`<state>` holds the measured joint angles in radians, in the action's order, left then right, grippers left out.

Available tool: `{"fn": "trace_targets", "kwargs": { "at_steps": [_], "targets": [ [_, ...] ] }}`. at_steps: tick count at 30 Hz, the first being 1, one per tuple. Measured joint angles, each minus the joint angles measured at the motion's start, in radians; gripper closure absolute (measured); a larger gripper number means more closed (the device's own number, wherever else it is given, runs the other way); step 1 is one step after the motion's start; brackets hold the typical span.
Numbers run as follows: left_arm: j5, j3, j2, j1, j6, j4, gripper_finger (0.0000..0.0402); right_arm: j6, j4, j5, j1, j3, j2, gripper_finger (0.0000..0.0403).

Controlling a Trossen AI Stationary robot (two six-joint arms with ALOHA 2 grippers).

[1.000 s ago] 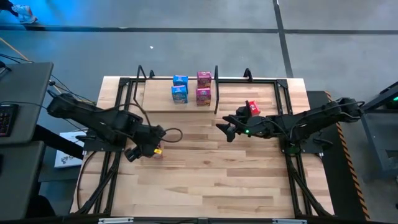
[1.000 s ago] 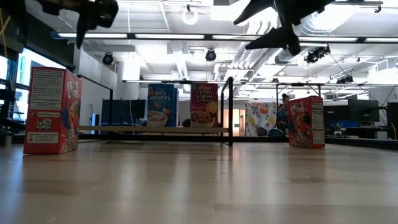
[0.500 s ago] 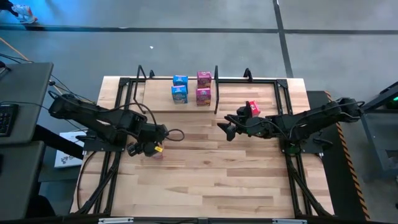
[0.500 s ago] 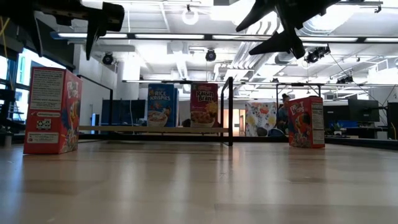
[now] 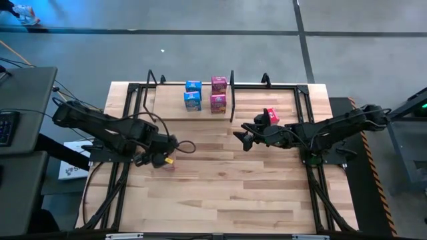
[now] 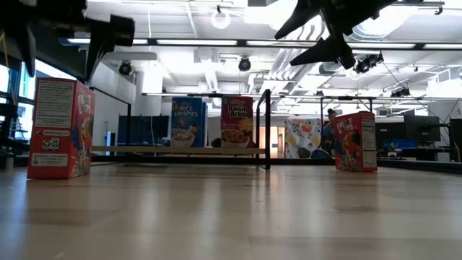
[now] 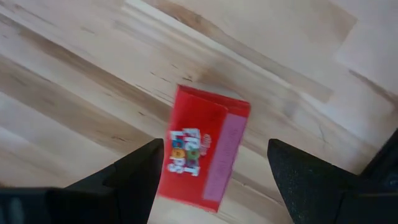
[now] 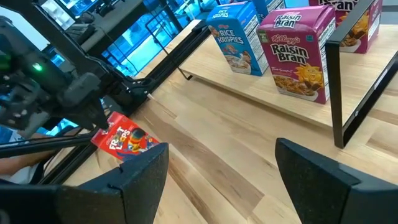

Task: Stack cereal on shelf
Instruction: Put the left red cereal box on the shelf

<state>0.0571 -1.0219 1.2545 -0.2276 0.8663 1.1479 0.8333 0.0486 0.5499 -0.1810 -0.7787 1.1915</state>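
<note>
A red cereal box (image 5: 167, 162) stands upright on the tabletop at the left; it also shows in the low view (image 6: 60, 128). My left gripper (image 5: 159, 156) is open just above it, pointing down. In the left wrist view (image 7: 214, 149) its fingers stand on either side of the box top (image 7: 205, 152) without touching it. My right gripper (image 5: 243, 138) is open and empty in the air at mid-table. A second red box (image 5: 270, 117) stands behind it. Two blue boxes (image 5: 193, 93) and two pink boxes (image 5: 218, 93) stand on the shelf (image 5: 173, 107).
The shelf's black upright rails (image 5: 231, 93) stand at its ends. A black frame (image 5: 133, 120) runs along the table's left, right and far sides. Bare planks (image 5: 220, 187) fill the near half of the table. Cables (image 5: 187, 143) trail from the left arm.
My left gripper has come down toward the red box at the left. In the low view both of its fingers now show, just above the box's top on either side. The box has stayed in place.
</note>
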Motion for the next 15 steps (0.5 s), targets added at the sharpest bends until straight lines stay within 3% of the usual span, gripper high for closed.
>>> {"fn": "trace_targets", "kwargs": {
  "at_steps": [7, 15],
  "targets": [
    [-0.089, 0.045, -0.008, 0.000, 0.056, -0.073, 0.0121, 0.004, 0.000, 0.000, 0.000, 0.000, 0.000, 0.0116],
    [-0.084, 0.045, -0.027, -0.003, 0.054, -0.116, 0.0121, 0.023, 0.001, 0.000, 0.000, 0.000, 0.000, 0.0116]
  ]
}}
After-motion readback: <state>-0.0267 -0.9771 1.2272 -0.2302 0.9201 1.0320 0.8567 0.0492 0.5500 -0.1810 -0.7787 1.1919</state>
